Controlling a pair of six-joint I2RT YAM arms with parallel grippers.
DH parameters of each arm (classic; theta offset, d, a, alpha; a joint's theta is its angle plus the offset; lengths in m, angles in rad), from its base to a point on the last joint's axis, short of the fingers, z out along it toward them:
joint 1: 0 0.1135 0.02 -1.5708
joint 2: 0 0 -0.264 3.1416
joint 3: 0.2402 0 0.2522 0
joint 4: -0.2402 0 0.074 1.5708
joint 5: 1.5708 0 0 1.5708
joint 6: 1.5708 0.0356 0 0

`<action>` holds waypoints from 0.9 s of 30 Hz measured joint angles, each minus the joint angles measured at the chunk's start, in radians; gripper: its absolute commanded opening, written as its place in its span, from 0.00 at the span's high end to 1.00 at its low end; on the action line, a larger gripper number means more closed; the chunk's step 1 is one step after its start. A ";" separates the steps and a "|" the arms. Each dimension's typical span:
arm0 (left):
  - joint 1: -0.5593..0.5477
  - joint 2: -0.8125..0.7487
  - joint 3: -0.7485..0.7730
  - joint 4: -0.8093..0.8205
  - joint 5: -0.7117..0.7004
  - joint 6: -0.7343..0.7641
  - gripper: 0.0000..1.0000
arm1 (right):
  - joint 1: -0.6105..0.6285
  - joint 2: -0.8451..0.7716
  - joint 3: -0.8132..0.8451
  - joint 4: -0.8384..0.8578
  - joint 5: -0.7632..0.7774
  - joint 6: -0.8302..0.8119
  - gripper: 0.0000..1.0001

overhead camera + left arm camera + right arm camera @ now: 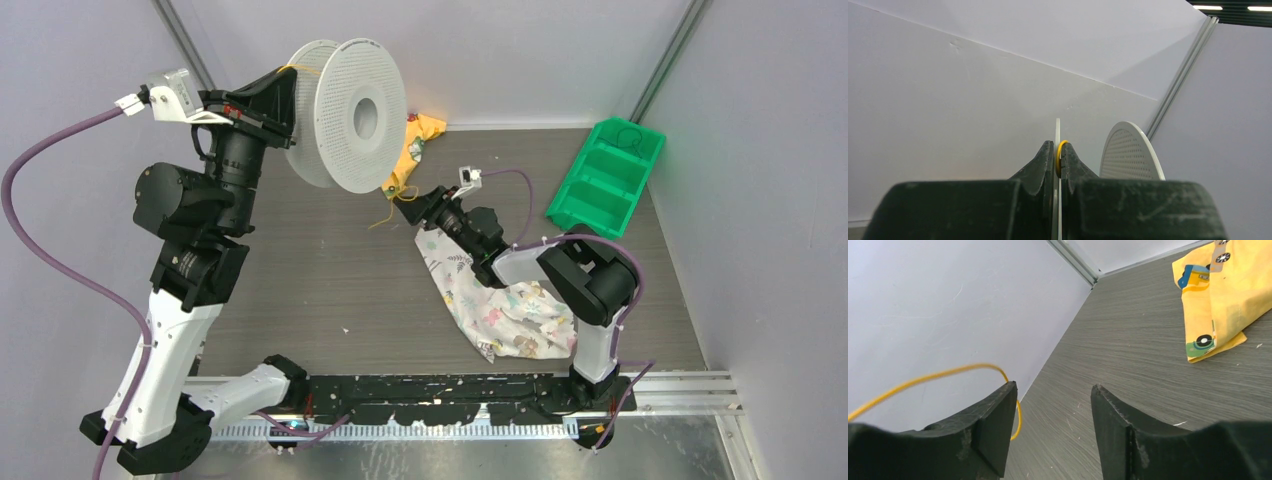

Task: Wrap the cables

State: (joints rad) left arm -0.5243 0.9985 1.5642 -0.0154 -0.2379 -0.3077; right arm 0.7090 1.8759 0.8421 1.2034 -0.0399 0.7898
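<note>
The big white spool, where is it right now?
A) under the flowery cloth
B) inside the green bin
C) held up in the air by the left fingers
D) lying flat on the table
C: the left fingers pinch one rim of the white spool, holding it up off the table.

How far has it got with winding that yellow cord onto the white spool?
Done: the left gripper has the spool clamped by its rim and raised. In hand: the right gripper is open beside a loose arc of cord, not gripping it. Left: that slack has to be wound on. How much cord is already on the spool cannot be seen.
</note>
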 measured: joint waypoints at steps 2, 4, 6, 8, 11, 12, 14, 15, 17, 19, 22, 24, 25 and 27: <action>0.000 0.000 0.000 0.000 0.000 0.000 0.99 | 0.000 0.008 0.004 0.001 -0.008 0.005 0.40; 0.000 0.000 0.000 0.000 0.000 0.000 0.99 | 0.000 0.015 0.004 0.001 -0.014 0.013 0.40; 0.000 0.000 0.000 0.000 0.000 0.000 0.99 | 0.000 0.021 0.004 0.003 -0.016 0.023 0.39; 0.000 0.000 0.000 0.000 0.000 0.000 0.99 | -0.002 0.027 0.004 0.009 -0.018 0.033 0.39; 0.000 0.000 0.000 0.000 0.000 0.000 1.00 | -0.004 0.037 0.004 0.023 -0.025 0.047 0.38; 0.000 0.000 0.000 0.001 0.000 0.000 1.00 | -0.004 0.039 0.004 0.024 -0.026 0.049 0.38; 0.000 0.000 0.000 0.001 0.000 0.000 0.99 | -0.005 0.042 0.004 0.024 -0.033 0.055 0.36; 0.000 0.000 0.000 0.001 0.000 0.000 1.00 | -0.005 0.042 0.005 0.023 -0.035 0.055 0.35; 0.000 0.000 0.000 0.002 0.002 0.000 0.99 | -0.005 0.042 0.009 0.022 -0.039 0.056 0.33; 0.000 0.000 0.000 0.002 0.003 0.000 1.00 | -0.005 0.044 0.019 0.022 -0.041 0.056 0.32; 0.000 0.000 0.000 0.004 0.004 -0.001 0.99 | -0.005 0.049 0.040 0.023 -0.041 0.058 0.32; 0.000 0.000 0.000 0.004 0.004 -0.003 1.00 | -0.005 0.061 0.059 0.023 -0.044 0.065 0.35; 0.000 0.000 0.000 0.004 0.004 -0.003 1.00 | -0.005 0.069 0.071 0.023 -0.045 0.072 0.39; 0.000 -0.001 -0.001 0.004 0.005 -0.004 0.99 | -0.005 0.085 0.089 0.023 -0.050 0.082 0.59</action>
State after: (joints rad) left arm -0.5243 0.9977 1.5631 -0.0113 -0.2333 -0.3119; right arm 0.7044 1.9614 0.9306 1.2259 -0.0902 0.8715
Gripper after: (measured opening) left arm 0.045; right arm 0.627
